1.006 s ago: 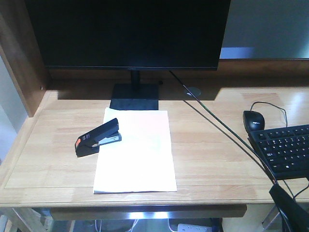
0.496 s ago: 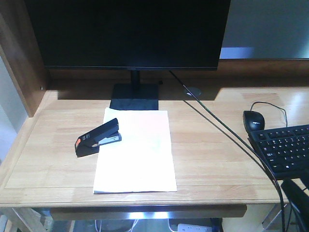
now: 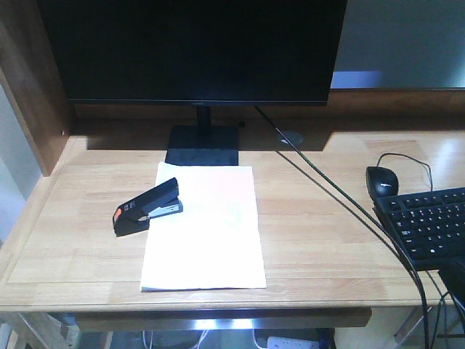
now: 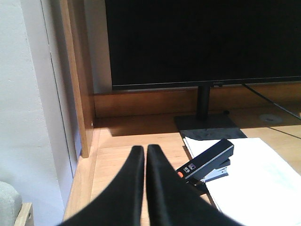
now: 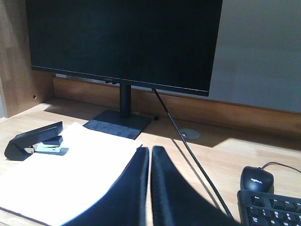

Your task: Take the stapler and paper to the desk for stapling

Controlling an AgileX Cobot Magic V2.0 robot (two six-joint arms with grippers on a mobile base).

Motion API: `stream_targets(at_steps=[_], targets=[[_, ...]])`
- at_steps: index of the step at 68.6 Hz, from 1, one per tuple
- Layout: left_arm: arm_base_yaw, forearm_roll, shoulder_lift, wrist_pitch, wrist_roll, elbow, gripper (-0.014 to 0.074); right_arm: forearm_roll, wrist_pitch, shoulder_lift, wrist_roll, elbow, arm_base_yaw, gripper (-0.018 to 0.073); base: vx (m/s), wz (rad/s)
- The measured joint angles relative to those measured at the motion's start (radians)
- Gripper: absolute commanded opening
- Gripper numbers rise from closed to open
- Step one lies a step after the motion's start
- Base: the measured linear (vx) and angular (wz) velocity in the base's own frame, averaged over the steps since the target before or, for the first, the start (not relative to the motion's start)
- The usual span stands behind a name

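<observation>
The black stapler (image 3: 147, 206) with its orange-red end patch lies at an angle on the left edge of the white paper (image 3: 207, 233). The sheet lies flat on the light-wood desk (image 3: 320, 225), in front of the monitor stand. In the left wrist view my left gripper (image 4: 144, 149) is shut and empty, hovering left of the stapler (image 4: 207, 160) and the paper (image 4: 256, 174). In the right wrist view my right gripper (image 5: 150, 149) is shut and empty, just past the right edge of the paper (image 5: 70, 169), with the stapler (image 5: 35, 139) far to its left.
A large black monitor (image 3: 196, 47) on a stand (image 3: 203, 145) fills the back. A black cable (image 3: 341, 200) runs diagonally across the desk. A mouse (image 3: 382, 179) and keyboard (image 3: 432, 225) sit at the right. A dark wooden side panel (image 3: 33, 94) walls the left.
In the front view the right arm's dark bulk at the bottom right corner has slid further right and mostly out of frame. The stapler and paper have not moved.
</observation>
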Motion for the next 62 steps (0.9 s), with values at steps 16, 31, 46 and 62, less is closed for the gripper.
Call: stream_targets(at_steps=[16, 31, 46, 62], targets=[[0.000, 0.011, 0.000, -0.011, 0.015, 0.005, -0.0006, 0.000, 0.000, 0.000, -0.003, 0.000, 0.000, -0.0009, 0.00, 0.00], [0.000, 0.008, -0.060, -0.191, 0.026, 0.109, -0.0006, 0.000, 0.001, 0.000, -0.003, 0.000, 0.000, -0.0009, 0.00, 0.00], [0.000, -0.039, -0.115, -0.257, 0.026, 0.200, -0.0006, 0.000, 0.001, 0.000, -0.003, 0.000, 0.000, -0.0009, 0.00, 0.00], [0.000, -0.042, -0.115, -0.182, 0.026, 0.201, -0.0006, 0.000, 0.001, 0.000, -0.003, 0.001, 0.000, -0.0009, 0.00, 0.00]])
